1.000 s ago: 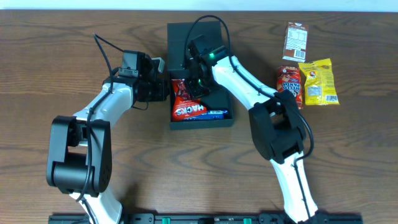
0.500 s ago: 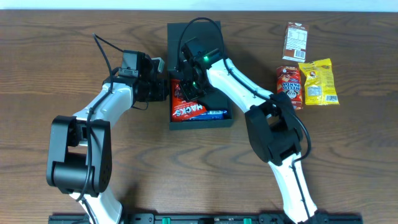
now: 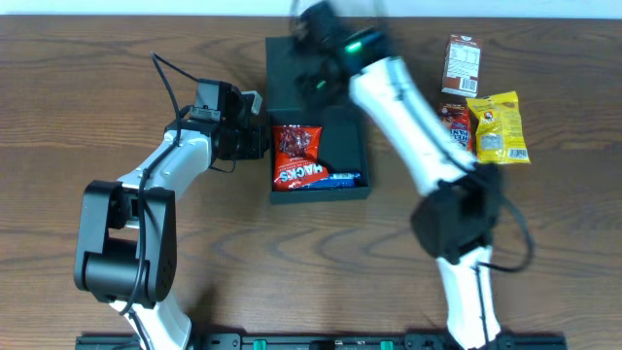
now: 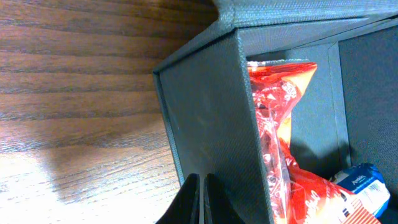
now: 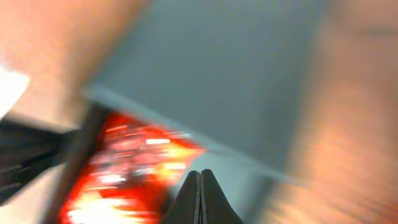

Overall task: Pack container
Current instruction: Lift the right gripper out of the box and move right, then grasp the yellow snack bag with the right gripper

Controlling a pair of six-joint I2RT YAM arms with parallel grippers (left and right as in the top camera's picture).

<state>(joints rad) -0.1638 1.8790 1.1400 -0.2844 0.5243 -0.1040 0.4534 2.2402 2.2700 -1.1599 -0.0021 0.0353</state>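
Observation:
The container [image 3: 352,146] is a matte black square box with its flap lid [image 3: 292,63] open at the back. A red snack packet [image 3: 296,156] and a blue packet [image 3: 342,179] lie inside it. My left gripper [image 3: 260,142] is shut and rests against the outside of the box's left wall [image 4: 205,118]; its fingertips [image 4: 200,186] show in the left wrist view, with the red packet [image 4: 277,118] behind the wall. My right gripper [image 3: 313,83] is blurred over the back of the box. Its fingers [image 5: 200,177] are shut and empty, with the red packet [image 5: 124,168] to their left.
To the right of the box lie a brown packet [image 3: 463,62], a red packet [image 3: 453,131] and a yellow packet [image 3: 498,126] on the wooden table [image 3: 97,78]. My right arm reaches across the box's right side.
My right gripper has left the red packet lying in the box and swung quickly up and towards the back. The left arm has held still against the wall.

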